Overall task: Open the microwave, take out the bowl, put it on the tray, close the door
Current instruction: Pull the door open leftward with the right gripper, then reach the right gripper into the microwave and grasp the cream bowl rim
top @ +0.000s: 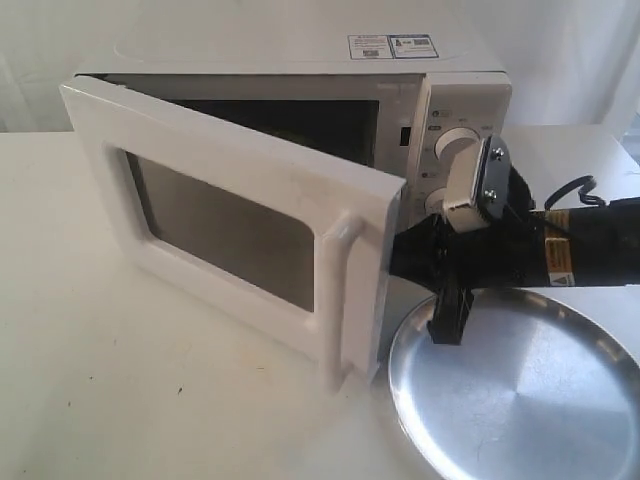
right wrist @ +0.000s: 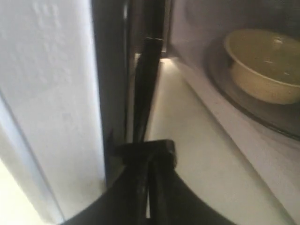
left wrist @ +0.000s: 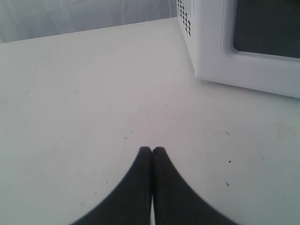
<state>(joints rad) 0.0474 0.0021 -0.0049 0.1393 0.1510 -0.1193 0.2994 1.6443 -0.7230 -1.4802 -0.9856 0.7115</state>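
Door (top: pixel 230 215) stands partly open. Right tool (right wrist: pixel 148 159) sits behind its free edge, fingers pressed together and gripping nothing; judged to be serving as a pusher to swing the door wider. Bowl (right wrist: pixel 262 65) is inside the microwave (top: pixel 300 55), not yet taken out. Tray (top: pixel 520 400) lies on the bench (left wrist: pixel 70 93) just in front, placed to receive it. Left tool (left wrist: pixel 151 152) is closed, empty, low over the bench and apparently idle.
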